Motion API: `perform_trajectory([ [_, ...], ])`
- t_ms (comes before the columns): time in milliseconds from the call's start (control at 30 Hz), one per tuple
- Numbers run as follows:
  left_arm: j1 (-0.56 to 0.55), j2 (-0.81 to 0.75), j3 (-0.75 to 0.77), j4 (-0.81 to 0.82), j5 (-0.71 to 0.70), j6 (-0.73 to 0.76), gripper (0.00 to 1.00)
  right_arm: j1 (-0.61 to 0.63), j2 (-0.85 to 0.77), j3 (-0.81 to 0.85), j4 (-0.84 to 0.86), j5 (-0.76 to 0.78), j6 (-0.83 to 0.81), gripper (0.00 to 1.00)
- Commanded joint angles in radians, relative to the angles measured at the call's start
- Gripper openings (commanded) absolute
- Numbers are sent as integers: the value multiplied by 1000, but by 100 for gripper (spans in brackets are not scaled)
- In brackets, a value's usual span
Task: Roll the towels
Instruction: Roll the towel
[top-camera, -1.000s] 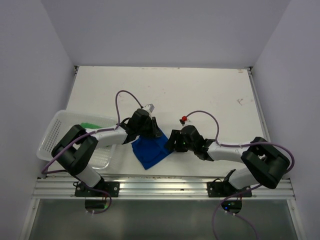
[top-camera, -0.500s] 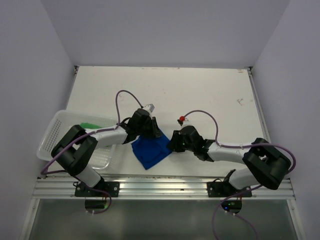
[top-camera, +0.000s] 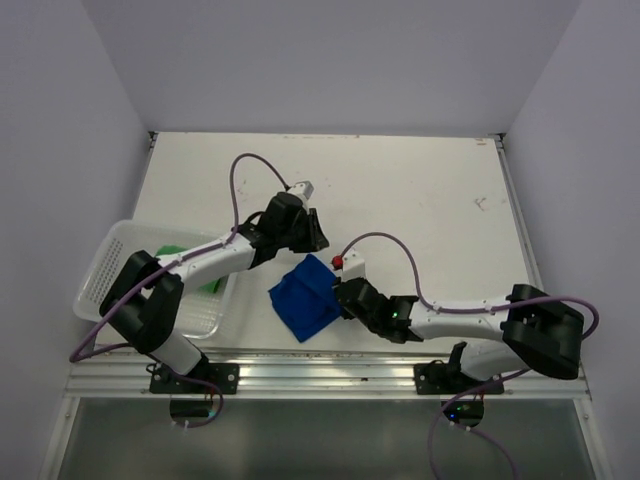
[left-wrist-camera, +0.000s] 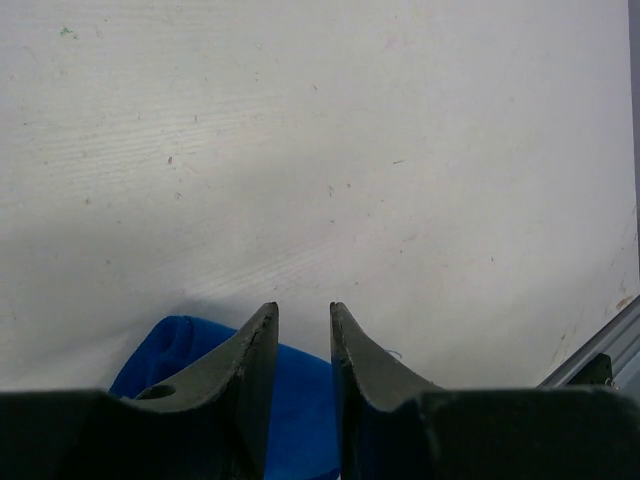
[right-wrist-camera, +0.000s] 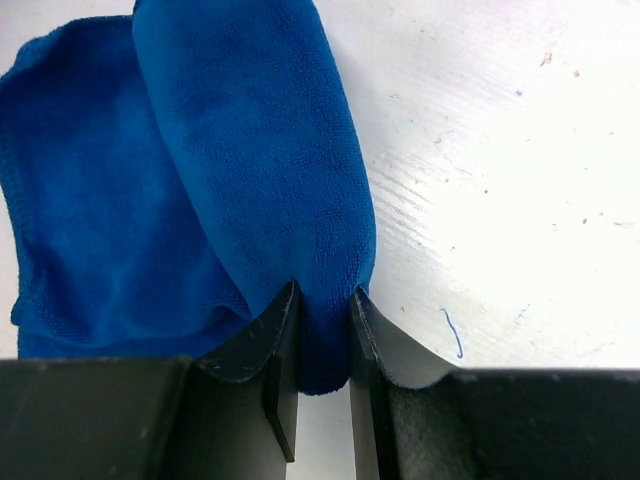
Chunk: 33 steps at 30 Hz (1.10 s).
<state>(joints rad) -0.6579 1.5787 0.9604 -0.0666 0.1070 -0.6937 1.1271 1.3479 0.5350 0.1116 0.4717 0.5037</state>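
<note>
- My left arm crosses over the green towel (top-camera: 172, 252), so only patches of it show inside the white perforated basket (top-camera: 100, 270) at the left edge of the surface (top-camera: 420, 190). I cannot make out its shape.
- In the top view my right wrist covers my fingertips. My left wrist view shows only a corner of the blue towel (right-wrist-camera: 260, 150), cut off by my own fingers and the bottom edge.
- The blue towel lies on the surface between my two arms, near the front rail and just right of the basket.
- One side of it is rolled into a thick fold, and the flat remainder spreads to the left of that fold in my right wrist view.
- The fold's long axis runs straight away from my right hand (right-wrist-camera: 322, 300), which pinches its near end.
- My left hand (left-wrist-camera: 302, 312) hangs over the towel's far edge. Its fingers are slightly parted, with part of the towel showing between them.
</note>
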Motion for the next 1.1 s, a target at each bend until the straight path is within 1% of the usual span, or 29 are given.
perform_trajectory([
  [0,6,-45,31,-33,-10,25,31,83,34,60,-73,270,-86,0],
  [133,6,-59,9,-27,-4,17,31,152,85,117,-107,427,-120,0],
  [200,6,-66,-6,-19,-1,11,31,180,111,141,-157,505,-122,0],
  [433,6,-74,-26,1,19,-4,31,252,218,218,-240,703,-113,0],
  [567,4,-79,-29,7,28,-7,31,293,284,252,-260,765,-148,0],
  [767,-8,-89,-40,11,33,-9,31,393,396,315,-282,815,-217,0],
  [900,-26,-97,-60,19,34,-15,31,421,491,370,-335,806,-231,0],
  [1067,-63,-108,-107,30,23,-27,31,442,565,427,-401,805,-222,0],
])
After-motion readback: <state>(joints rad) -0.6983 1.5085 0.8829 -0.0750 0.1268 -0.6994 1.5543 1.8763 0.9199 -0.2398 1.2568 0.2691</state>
